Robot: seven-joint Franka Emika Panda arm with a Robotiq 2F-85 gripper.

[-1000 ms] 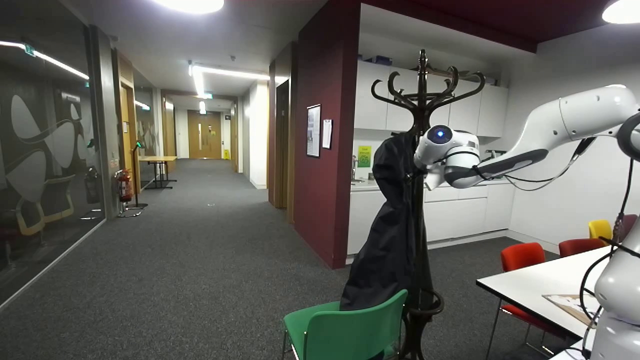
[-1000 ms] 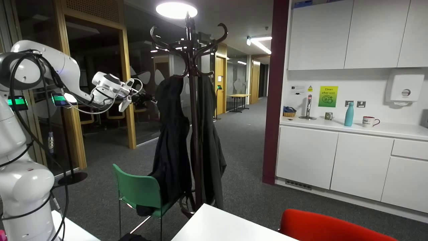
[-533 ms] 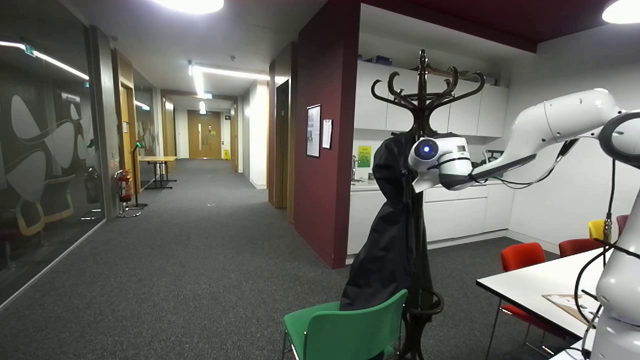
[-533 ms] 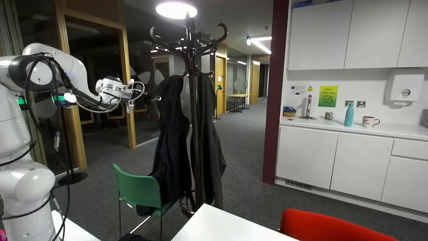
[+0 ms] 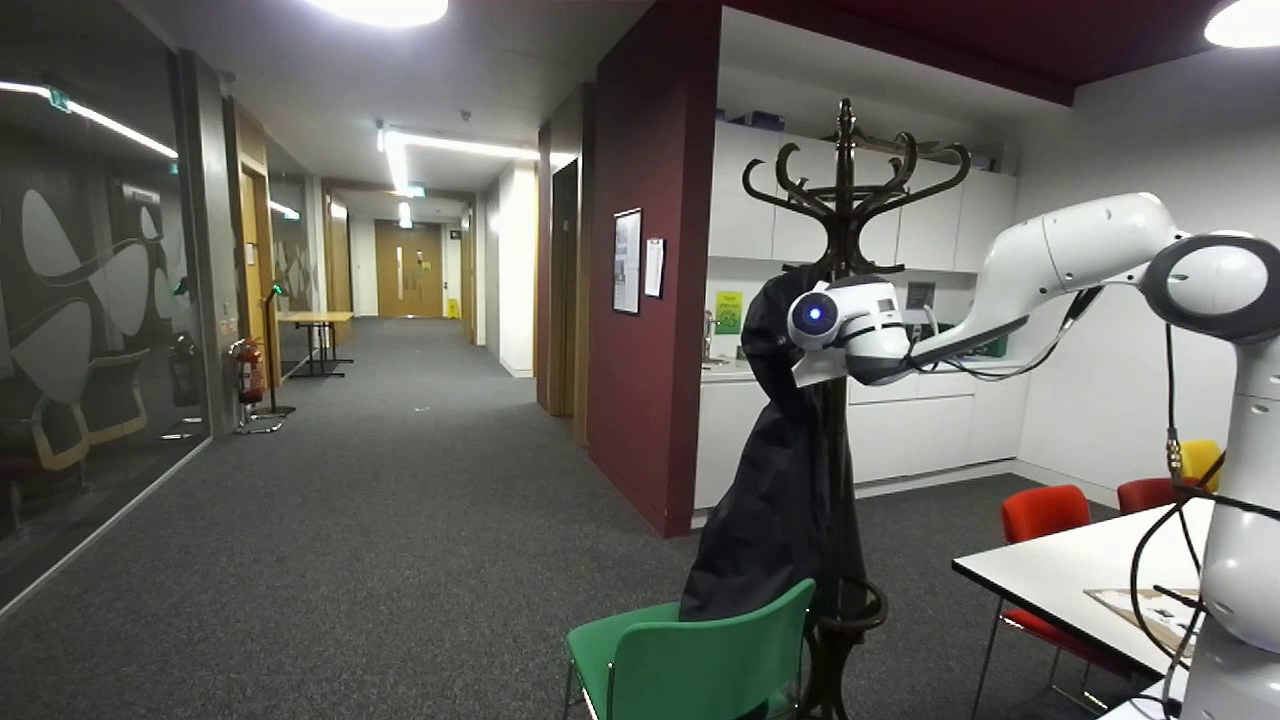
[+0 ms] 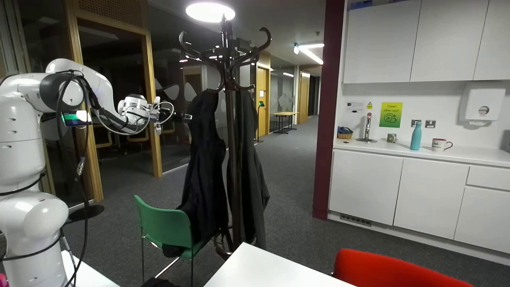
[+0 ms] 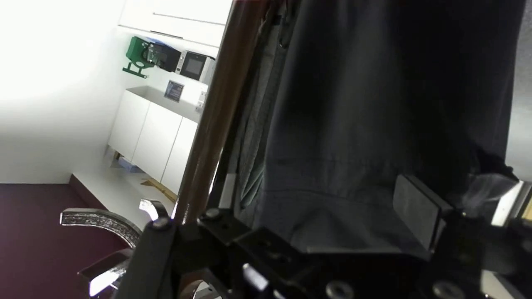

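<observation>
A dark coat hangs on a dark brown coat stand. The coat and the stand show in both exterior views. A greyer coat hangs on the stand's far side. My gripper is at the dark coat's upper part, below the hooks. In the wrist view my gripper is open, its finger pads far apart. Dark cloth fills the space between and beyond them; I cannot tell whether they touch it. The stand's pole runs close beside the left finger.
A green chair stands at the coat's foot. A white table with red chairs is near the arm. A counter with a teal bottle and a mug is behind. Curved hooks lie near the gripper.
The arm has reached further toward the coat stand, its wrist turning. The gripper has come up closer to the coat. The coat's upper part has shifted slightly; the stand has not moved.
</observation>
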